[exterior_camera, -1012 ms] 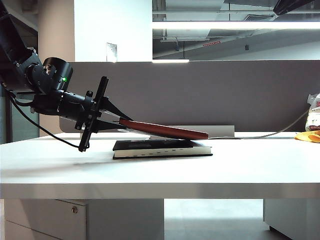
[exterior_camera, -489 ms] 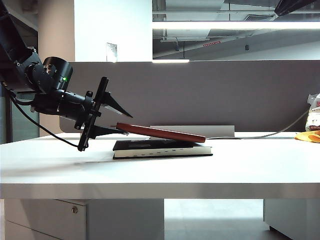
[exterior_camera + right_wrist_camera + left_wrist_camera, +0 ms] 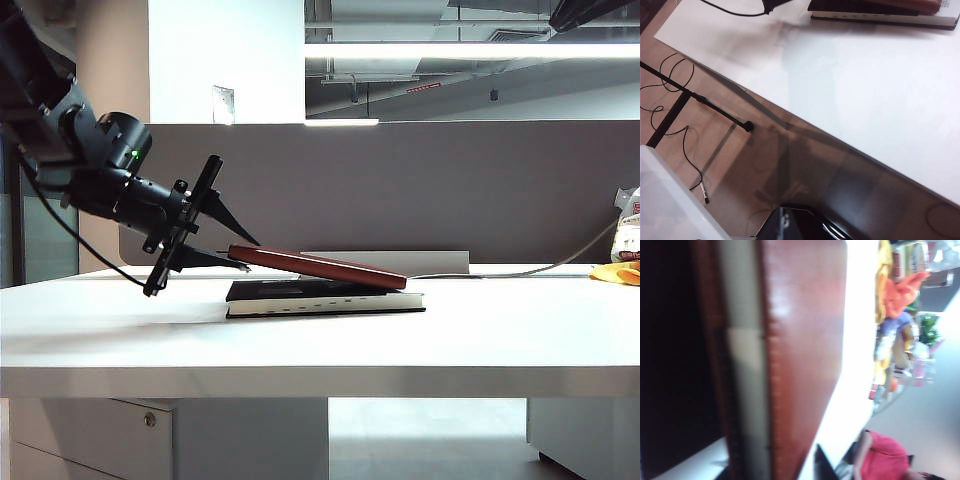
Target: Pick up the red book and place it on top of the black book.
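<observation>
The red book (image 3: 320,266) lies slanted on top of the black book (image 3: 320,297); its right end rests on the black cover and its left end is raised. My left gripper (image 3: 250,256) is open and straddles that raised end, the upper finger just above the cover and the lower finger under it. The left wrist view is filled by the blurred red book (image 3: 805,340), and one dark fingertip (image 3: 822,465) stands apart from its cover. The right wrist view shows both the black book (image 3: 880,15) and the red book (image 3: 910,4) far off. Only a dark glossy part of the right gripper (image 3: 800,222) shows.
The white table (image 3: 480,330) ends at a grey partition (image 3: 430,190). A yellow object (image 3: 615,272) and a packet (image 3: 630,225) sit at the far right, with a white cable (image 3: 520,270) behind. Beyond the table edge, a black stand (image 3: 695,95) and wires lie on the floor.
The left gripper opened off the red book and tilted. The book's raised left end sank lower, and the book now leans on the black book.
</observation>
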Controlling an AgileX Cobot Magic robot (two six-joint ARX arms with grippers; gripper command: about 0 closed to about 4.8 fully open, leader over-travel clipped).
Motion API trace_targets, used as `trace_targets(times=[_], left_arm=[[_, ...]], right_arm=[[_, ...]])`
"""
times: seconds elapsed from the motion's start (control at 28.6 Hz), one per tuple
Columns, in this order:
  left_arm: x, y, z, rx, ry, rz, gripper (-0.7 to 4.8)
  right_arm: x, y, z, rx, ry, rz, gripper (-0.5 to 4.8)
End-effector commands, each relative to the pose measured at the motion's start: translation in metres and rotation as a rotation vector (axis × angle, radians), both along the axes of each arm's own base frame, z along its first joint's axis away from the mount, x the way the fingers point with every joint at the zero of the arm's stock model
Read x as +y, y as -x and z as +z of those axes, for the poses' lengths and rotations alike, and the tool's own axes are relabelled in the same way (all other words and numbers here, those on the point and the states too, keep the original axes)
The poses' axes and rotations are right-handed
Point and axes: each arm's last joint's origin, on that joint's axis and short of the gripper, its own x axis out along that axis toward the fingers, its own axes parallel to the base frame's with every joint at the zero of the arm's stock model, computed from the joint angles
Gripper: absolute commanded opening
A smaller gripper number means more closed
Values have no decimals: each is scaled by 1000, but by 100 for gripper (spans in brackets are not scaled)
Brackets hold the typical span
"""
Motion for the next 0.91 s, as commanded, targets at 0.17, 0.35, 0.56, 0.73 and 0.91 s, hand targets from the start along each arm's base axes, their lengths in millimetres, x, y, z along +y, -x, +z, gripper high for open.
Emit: trace_targets(times=[0.17,0.35,0.56,0.73,0.91], left_arm=[[1,-4,23,-47,-188,-16,170],[2,1,17,-18,-250,-46,171],[8,2,15,-12,-285,-39,180],[32,3,22,-11,-299,-14,125],[61,9,49,-101,-321,25,8]], right_arm=[[0,0,2,-12,-3,3,-1],[0,0,2,-12,-3,3,-1],[0,0,2,-12,-4,3,0],[0,0,2,-11,-3,3,-1],[0,0,2,-11,-4,2,-1]])
